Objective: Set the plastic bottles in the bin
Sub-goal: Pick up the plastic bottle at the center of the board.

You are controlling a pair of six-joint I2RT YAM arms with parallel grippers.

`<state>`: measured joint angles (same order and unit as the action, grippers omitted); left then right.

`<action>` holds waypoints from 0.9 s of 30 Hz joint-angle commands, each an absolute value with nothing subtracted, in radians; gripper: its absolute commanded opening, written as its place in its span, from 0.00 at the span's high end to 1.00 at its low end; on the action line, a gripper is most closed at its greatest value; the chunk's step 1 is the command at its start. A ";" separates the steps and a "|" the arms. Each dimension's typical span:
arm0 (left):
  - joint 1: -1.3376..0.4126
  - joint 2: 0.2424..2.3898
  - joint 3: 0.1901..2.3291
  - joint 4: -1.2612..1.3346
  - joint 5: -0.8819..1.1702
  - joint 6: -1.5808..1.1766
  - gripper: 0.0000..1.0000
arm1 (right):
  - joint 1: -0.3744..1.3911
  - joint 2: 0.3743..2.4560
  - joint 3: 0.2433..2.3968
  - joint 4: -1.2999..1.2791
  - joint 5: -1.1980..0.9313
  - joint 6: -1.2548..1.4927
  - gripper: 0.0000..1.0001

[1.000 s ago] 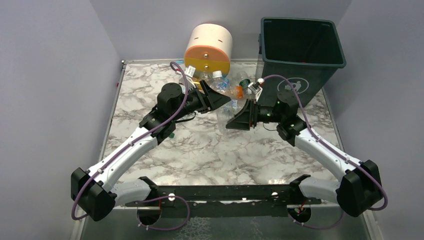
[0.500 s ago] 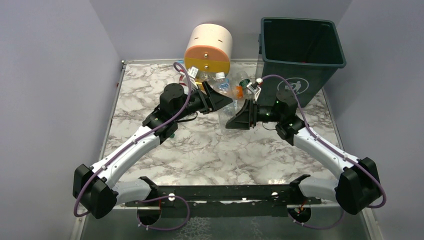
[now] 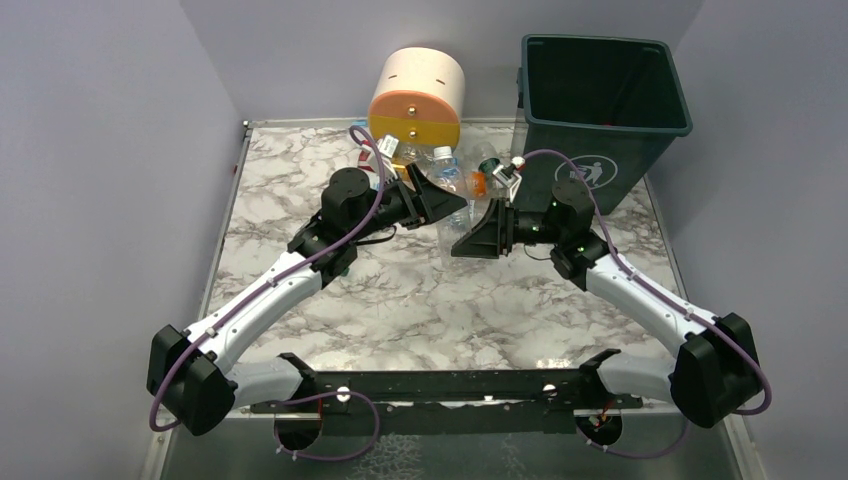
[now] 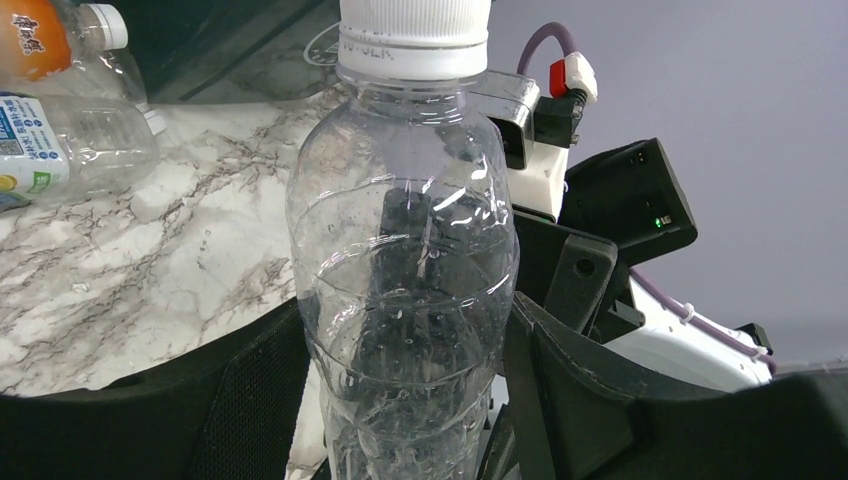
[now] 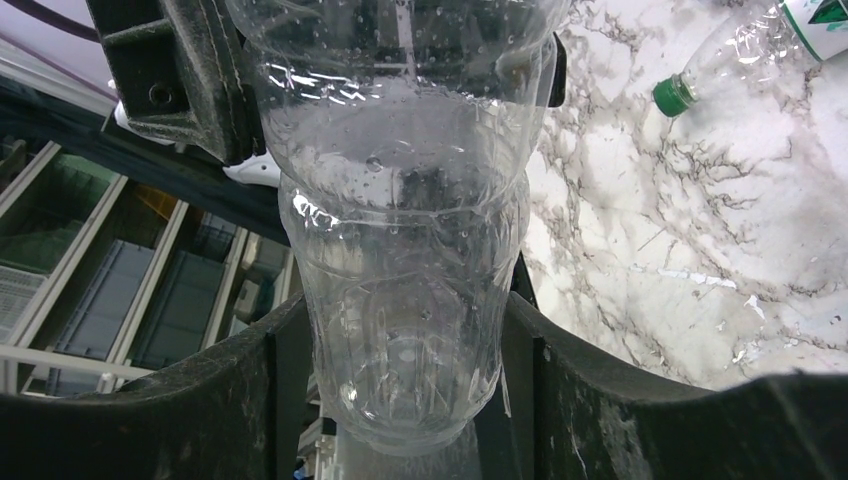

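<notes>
- Top external view: the two arms reach in and meet near the middle of the marble table (image 3: pixel 400 290).
- The left gripper (image 4: pixel 405 320) has a clear bottle (image 4: pixel 405 250) between its two fingers. Both black fingers are at the sides of the bottle, but they are opening.
- The bottle has a white cap (image 4: pixel 415 35) and no label that I can see.
- The right gripper (image 5: pixel 405 310) holds the same clear bottle lower down, close to its bottom end. Its fingers seem to touch both sides too.
- So both grippers are at one bottle, tip to tip.
- From above the bottle is very hard to see because it is clear. It looks to be just between the two black tips.
- The bin (image 3: pixel 640 160) is big and dark green. It stands at the far right corner, well apart from the held bottle.
- The other bottles (image 3: pixel 445 170) lie in a little heap at the far side of the table, just in front of the round drawer unit (image 3: pixel 415 95).
- A green-capped bottle (image 5: pixel 740 60) lies flat on the marble, under the left arm.
</notes>
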<state>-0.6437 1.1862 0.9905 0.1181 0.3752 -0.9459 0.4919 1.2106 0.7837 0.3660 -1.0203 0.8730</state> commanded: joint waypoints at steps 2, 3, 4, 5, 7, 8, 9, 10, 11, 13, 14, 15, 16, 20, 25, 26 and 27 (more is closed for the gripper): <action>-0.646 1.189 0.983 0.156 0.400 -0.953 0.32 | 0.499 1.218 0.773 0.414 -1.048 0.874 0.50; -0.646 1.190 0.982 0.156 0.400 -0.953 0.31 | 0.499 1.219 0.772 0.415 -1.048 0.874 0.52; -0.646 1.189 0.983 0.155 0.399 -0.952 0.30 | 0.497 1.219 0.772 0.415 -1.048 0.874 0.52; -0.646 1.189 0.984 0.156 0.399 -0.951 0.24 | 0.498 1.217 0.771 0.415 -1.046 0.875 0.52; -0.646 1.188 0.983 0.154 0.397 -0.951 0.03 | 0.499 1.214 0.769 0.414 -1.045 0.876 0.52; -0.646 1.187 0.983 0.153 0.396 -0.949 0.01 | 0.498 1.214 0.769 0.414 -1.044 0.876 0.52; -0.646 1.187 0.985 0.150 0.393 -0.949 0.01 | 0.498 1.213 0.769 0.413 -1.045 0.876 0.52; -0.646 1.186 0.986 0.147 0.393 -0.948 0.01 | 0.498 1.214 0.770 0.414 -1.043 0.876 0.52; -0.646 1.186 0.986 0.146 0.393 -0.947 0.01 | 0.498 1.215 0.769 0.414 -1.043 0.876 0.52; -0.646 1.185 0.984 0.146 0.394 -0.946 0.01 | 0.498 1.214 0.770 0.414 -1.043 0.877 0.52; -0.645 1.184 0.983 0.146 0.393 -0.945 0.01 | 0.498 1.214 0.768 0.414 -1.041 0.877 0.52; -0.646 1.180 0.980 0.151 0.392 -0.942 0.01 | 0.498 1.214 0.768 0.414 -1.041 0.877 0.52; -0.646 1.175 0.976 0.151 0.388 -0.941 0.01 | 0.498 1.213 0.768 0.413 -1.041 0.876 0.52; -0.646 1.150 0.968 0.141 0.375 -0.930 0.01 | 0.499 1.212 0.770 0.405 -1.035 0.873 0.52; -0.646 1.128 0.959 0.110 0.354 -0.919 0.01 | 0.498 1.209 0.772 0.391 -1.024 0.866 0.52; -0.646 1.122 0.955 0.107 0.348 -0.917 0.01 | 0.498 1.208 0.775 0.385 -1.020 0.863 0.52; -0.646 1.115 0.951 0.103 0.345 -0.915 0.01 | 0.498 1.208 0.778 0.378 -1.018 0.859 0.52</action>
<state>-0.6437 1.1622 0.9714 0.1173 0.3729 -0.9382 0.4919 1.2129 0.7818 0.3717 -1.0210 0.8742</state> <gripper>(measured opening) 0.991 0.633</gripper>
